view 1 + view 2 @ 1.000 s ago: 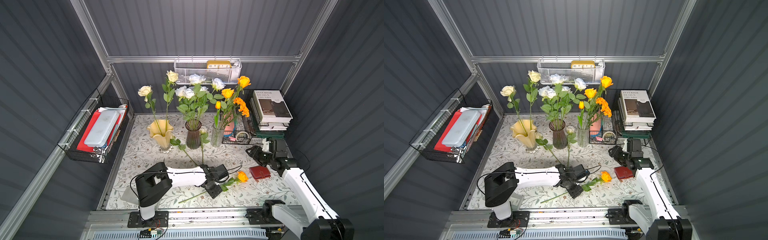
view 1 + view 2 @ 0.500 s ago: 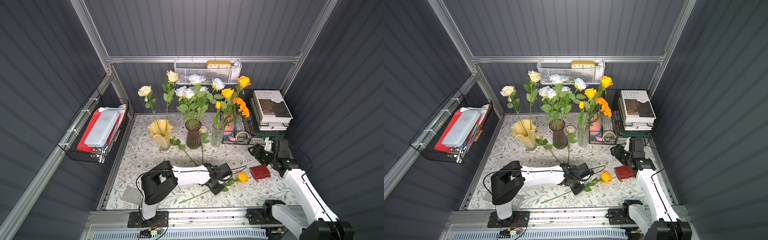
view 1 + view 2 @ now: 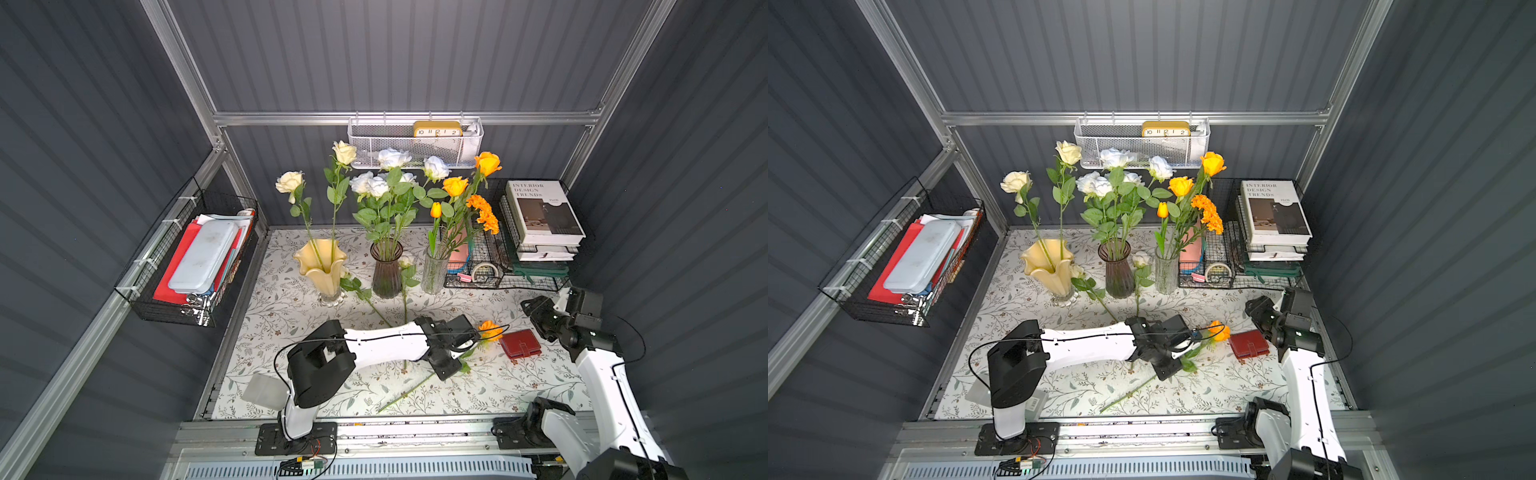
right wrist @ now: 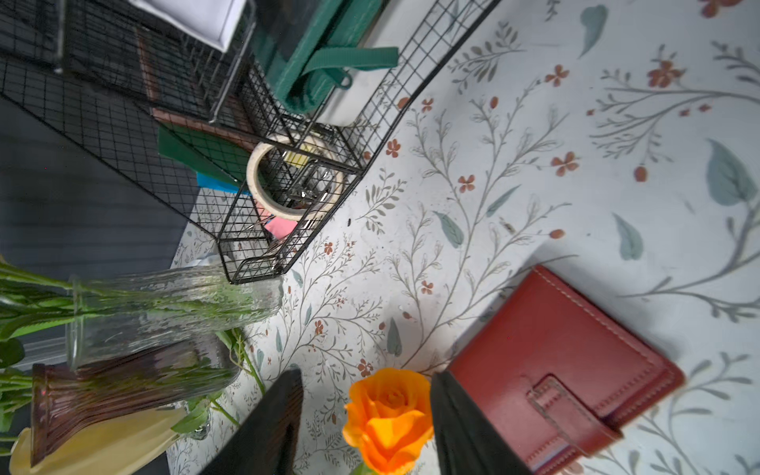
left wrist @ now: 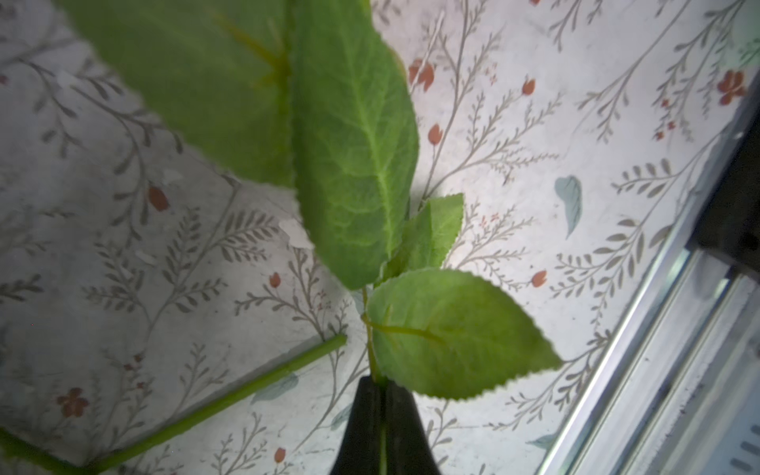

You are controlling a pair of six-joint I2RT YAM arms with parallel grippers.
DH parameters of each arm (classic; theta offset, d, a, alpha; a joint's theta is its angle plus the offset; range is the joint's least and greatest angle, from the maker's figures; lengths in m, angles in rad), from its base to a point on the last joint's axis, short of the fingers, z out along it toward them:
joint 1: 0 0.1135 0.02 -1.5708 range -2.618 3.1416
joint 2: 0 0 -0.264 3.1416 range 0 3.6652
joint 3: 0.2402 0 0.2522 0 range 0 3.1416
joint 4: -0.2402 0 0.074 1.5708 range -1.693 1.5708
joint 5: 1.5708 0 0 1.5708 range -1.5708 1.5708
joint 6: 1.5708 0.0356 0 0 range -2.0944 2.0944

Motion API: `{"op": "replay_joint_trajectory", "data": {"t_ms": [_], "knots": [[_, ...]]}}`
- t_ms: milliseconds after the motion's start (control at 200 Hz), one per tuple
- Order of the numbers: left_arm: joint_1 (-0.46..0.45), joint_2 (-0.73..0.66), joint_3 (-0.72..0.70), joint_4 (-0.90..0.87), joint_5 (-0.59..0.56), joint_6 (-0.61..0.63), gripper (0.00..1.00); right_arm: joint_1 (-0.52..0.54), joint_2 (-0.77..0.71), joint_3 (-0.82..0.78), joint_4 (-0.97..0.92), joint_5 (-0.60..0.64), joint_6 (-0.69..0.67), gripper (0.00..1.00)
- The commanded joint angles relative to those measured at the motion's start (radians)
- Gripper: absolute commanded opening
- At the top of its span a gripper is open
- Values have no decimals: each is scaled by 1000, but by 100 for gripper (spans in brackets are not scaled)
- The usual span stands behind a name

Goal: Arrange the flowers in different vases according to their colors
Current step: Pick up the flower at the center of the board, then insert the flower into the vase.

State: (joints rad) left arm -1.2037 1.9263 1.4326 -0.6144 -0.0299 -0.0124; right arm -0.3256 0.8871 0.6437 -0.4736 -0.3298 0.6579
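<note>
An orange rose lies on the flowered cloth beside a red wallet. My left gripper is shut on its thin green stem, just below the leaves. My right gripper hovers open at the right, past the wallet, with the rose showing between its fingers at a distance. At the back stand the yellow vase with cream roses, the purple vase with white roses and the clear vase with orange flowers. Two pale roses lie on the cloth, their stems passing under my left arm.
The red wallet lies right of the rose. A black wire basket with a tape roll and a stack of books fill the back right. A wire basket hangs on the left wall. A pale box sits front left.
My left gripper has closed on the orange rose's stem and risen a little. The right arm has moved to the right.
</note>
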Motion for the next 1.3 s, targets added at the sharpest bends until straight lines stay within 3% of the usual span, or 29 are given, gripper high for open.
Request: {"op": "replay_joint_trajectory", "data": {"t_ms": [0, 290, 430, 485, 590, 750, 1041, 1296], "knots": [[0, -69, 112, -54, -52, 57, 0, -36, -23, -25, -16, -17, 14, 55], [49, -113, 418, -17, -172, 266, 0, -72, -24, -41, 0, -41, 4, 55], [86, -186, 526, 224, -186, 394, 0, -73, -4, -53, 27, -46, 5, 55], [128, -236, 522, 367, -100, 425, 0, -73, 11, -56, 61, -54, 9, 55], [248, -321, 455, 660, 112, 385, 0, -78, 52, -45, 107, -106, 29, 55], [371, -287, 420, 943, 206, 337, 0, -78, 137, -16, 124, -146, 14, 54], [492, -122, 426, 1172, 353, 159, 0, -78, 194, -7, 159, -175, -21, 53], [510, -43, 365, 1263, 362, 96, 0, -79, 209, 6, 158, -166, -59, 54]]}}
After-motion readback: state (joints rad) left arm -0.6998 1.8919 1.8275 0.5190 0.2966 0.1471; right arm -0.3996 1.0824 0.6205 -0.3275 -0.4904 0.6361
